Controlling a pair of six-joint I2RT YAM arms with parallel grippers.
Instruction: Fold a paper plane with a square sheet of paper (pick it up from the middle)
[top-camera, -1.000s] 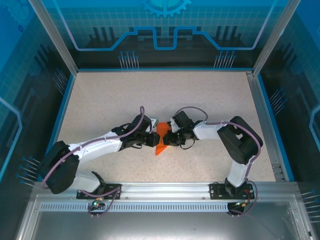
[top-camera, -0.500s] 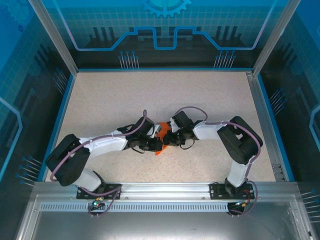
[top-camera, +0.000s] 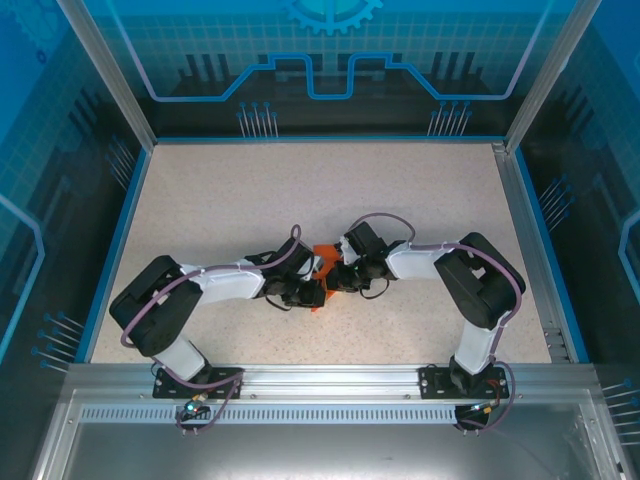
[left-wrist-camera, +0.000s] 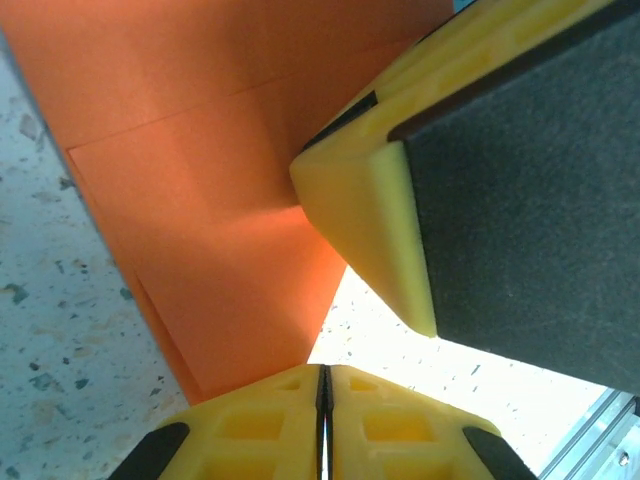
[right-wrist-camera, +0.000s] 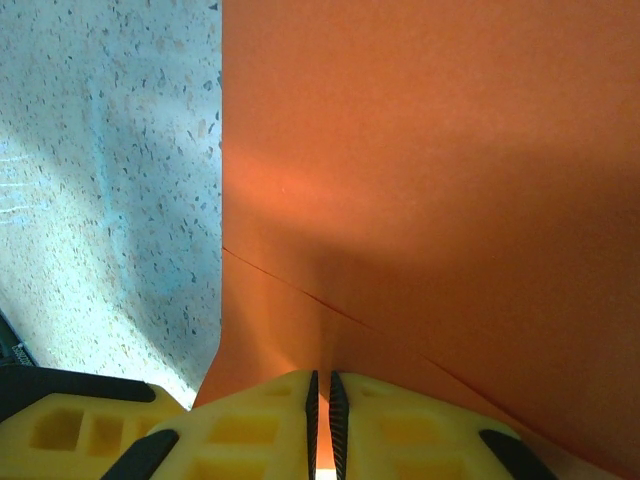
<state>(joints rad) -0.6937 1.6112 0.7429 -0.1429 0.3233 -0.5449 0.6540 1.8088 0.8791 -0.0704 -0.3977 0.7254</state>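
Observation:
The square sheet of paper (top-camera: 322, 254) is a folded orange piece lying between both grippers near the table's middle. My right gripper (top-camera: 334, 281) is shut on it: in the right wrist view orange paper (right-wrist-camera: 430, 180) with a slanting crease runs down into the thin gap of the right gripper (right-wrist-camera: 320, 378). My left gripper (top-camera: 315, 292) comes in from the left. In its wrist view the left gripper (left-wrist-camera: 323, 372) has its jaws pressed together, and the paper (left-wrist-camera: 200, 200) tapers to a corner right at its tips. No orange shows between them. The right gripper's finger (left-wrist-camera: 370, 220) crosses in front.
The speckled table (top-camera: 220, 200) stretches back and to both sides, ringed by a blue rim and glass walls (top-camera: 330, 70). The metal rail (top-camera: 330, 380) with both arm bases runs along the near edge. A yellow finger of the left gripper (right-wrist-camera: 70, 430) sits beside the right jaws.
The left arm has pushed in towards the right gripper and its jaws have closed. Less of the orange paper shows from above. The right arm has not moved.

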